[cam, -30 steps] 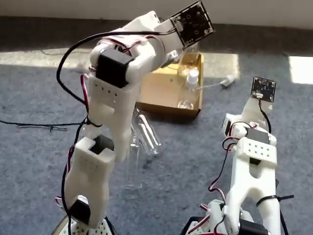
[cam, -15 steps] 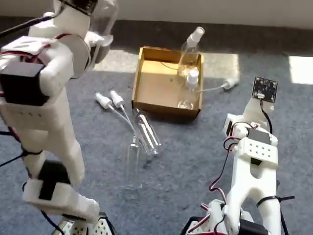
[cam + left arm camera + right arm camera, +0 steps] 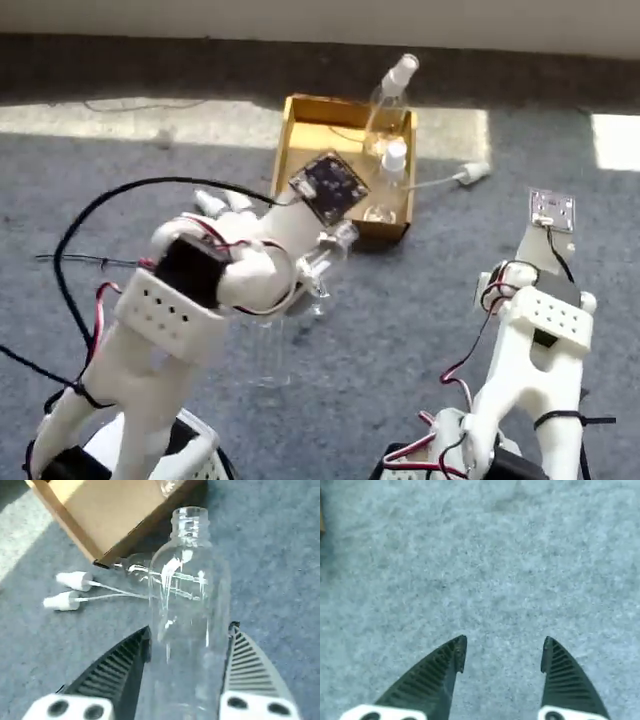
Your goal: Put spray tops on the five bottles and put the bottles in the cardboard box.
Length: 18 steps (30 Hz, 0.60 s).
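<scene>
My left claw (image 3: 187,630) pinches an uncapped clear bottle (image 3: 190,595) just in front of the cardboard box (image 3: 320,170), neck pointing toward the box. Two capped bottles (image 3: 390,160) sit inside the box. Two loose spray tops (image 3: 67,592) lie by the box's near corner, and from above my arm partly covers them. My right claw (image 3: 502,650) hangs spread over carpet (image 3: 485,555)

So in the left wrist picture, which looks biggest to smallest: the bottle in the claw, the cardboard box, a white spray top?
Largest: bottle, but nearest the camera, so its lead is unsure.
Next: cardboard box, partly cut off.
Smallest: spray top.
</scene>
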Available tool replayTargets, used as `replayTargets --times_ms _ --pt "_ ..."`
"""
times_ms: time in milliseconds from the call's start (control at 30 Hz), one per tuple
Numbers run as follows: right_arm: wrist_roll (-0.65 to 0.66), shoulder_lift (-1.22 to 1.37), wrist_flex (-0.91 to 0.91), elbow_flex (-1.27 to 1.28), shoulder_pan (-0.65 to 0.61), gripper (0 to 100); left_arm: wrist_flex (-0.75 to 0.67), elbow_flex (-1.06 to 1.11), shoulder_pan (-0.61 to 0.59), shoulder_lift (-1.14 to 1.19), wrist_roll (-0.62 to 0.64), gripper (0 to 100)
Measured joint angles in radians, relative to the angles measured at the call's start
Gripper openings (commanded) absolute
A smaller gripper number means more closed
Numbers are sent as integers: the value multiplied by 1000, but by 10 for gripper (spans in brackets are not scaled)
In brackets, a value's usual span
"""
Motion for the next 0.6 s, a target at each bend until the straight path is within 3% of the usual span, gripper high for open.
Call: replayTargets --times_ms 267,467,600 --pt "63 0 54 0 32 213 -298 138 219 172 153 150" --pt "63 0 57 0 29 213 -508 138 252 422 239 162" --pt "66 0 57 0 32 213 -540 101 255 512 264 232"
